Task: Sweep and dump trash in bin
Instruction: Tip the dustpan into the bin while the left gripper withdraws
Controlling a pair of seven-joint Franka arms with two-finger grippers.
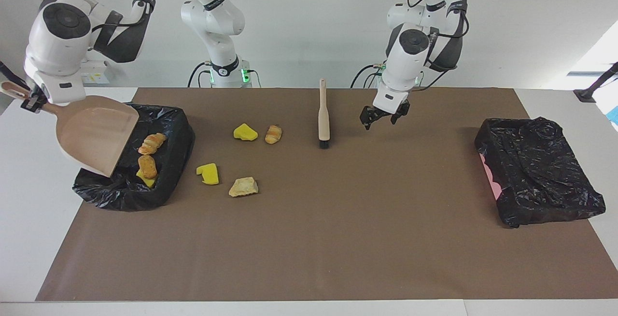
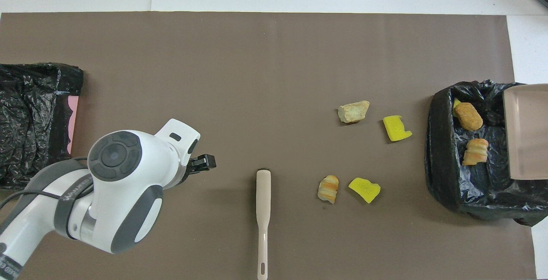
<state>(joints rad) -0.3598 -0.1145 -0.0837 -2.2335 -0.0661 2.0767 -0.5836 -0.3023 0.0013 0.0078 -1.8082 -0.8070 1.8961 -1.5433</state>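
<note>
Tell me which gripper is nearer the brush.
Left. The left gripper hovers just beside the brush; the right gripper holds the dustpan over the bin.

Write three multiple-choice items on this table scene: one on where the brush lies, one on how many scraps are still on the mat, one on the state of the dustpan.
1. Where does the brush lie?
A. In a bin
B. On the brown mat, between the loose scraps and the left gripper
C. In the left gripper

2. How many scraps lie on the mat outside the bins?
A. Two
B. Seven
C. Four

3. What is the state of the dustpan?
A. Held by the right gripper, tilted over the open bin
B. Flat on the mat
C. Lying inside the covered bin

Answers: 1 B, its handle lies flat on the mat with nothing gripping it. 2 C, two yellow sponge pieces and two bread pieces lie loose. 3 A, its handle is in the right gripper and its mouth slopes into the bin.
</note>
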